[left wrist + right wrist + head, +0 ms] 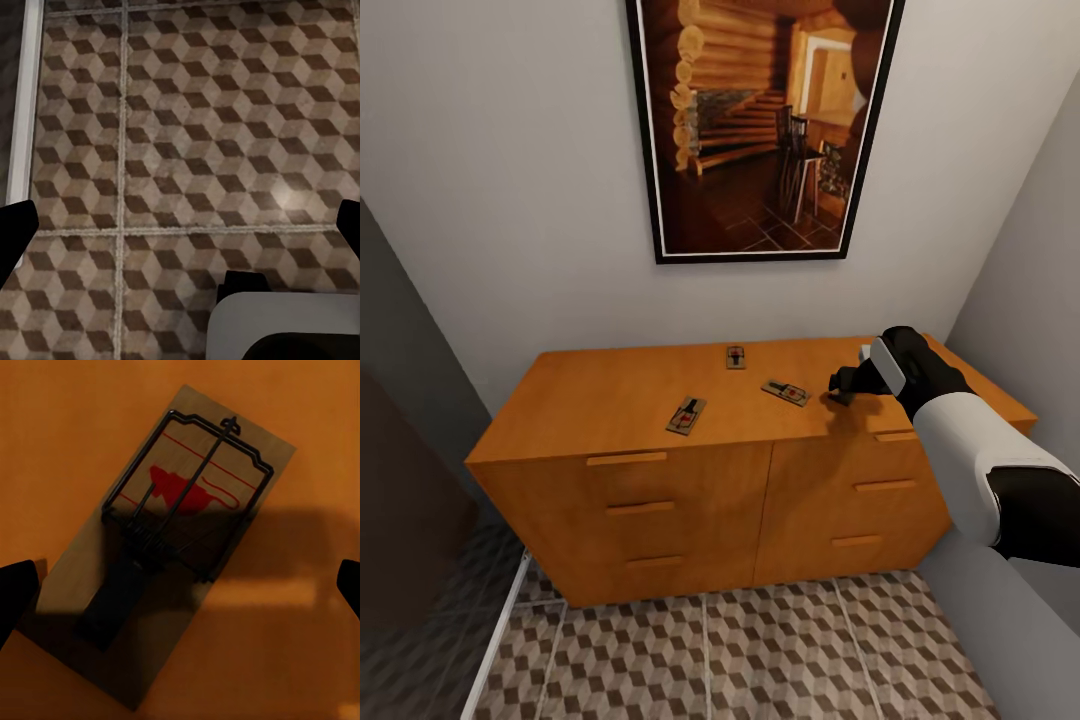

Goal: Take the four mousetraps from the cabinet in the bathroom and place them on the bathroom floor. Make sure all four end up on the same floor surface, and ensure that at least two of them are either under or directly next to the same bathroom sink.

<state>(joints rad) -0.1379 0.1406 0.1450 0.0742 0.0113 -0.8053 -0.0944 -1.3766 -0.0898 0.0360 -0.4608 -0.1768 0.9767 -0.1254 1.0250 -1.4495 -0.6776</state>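
Note:
The orange-brown cabinet (600, 390) stands against the wall. On its flat top lie four mousetraps: one near the front (687, 415), one at the back (735, 357), one right of the middle (785, 392), one under my right gripper. My right gripper (843, 388) hovers low over the right part of the top, just right of that third trap. In the right wrist view a mousetrap (172, 540) with a red mouse print lies straight below the right gripper (180, 592), whose fingers stand wide apart, open. My left gripper (180, 225) is open over the cube-patterned bathroom floor (195, 135), holding nothing.
A large framed picture (760, 130) hangs above the cabinet. Grey walls close in on both sides. Tiled floor (760, 650) runs in front of the cabinet, with a white sill (500, 630) and dark grey shower floor (420, 640) at the left.

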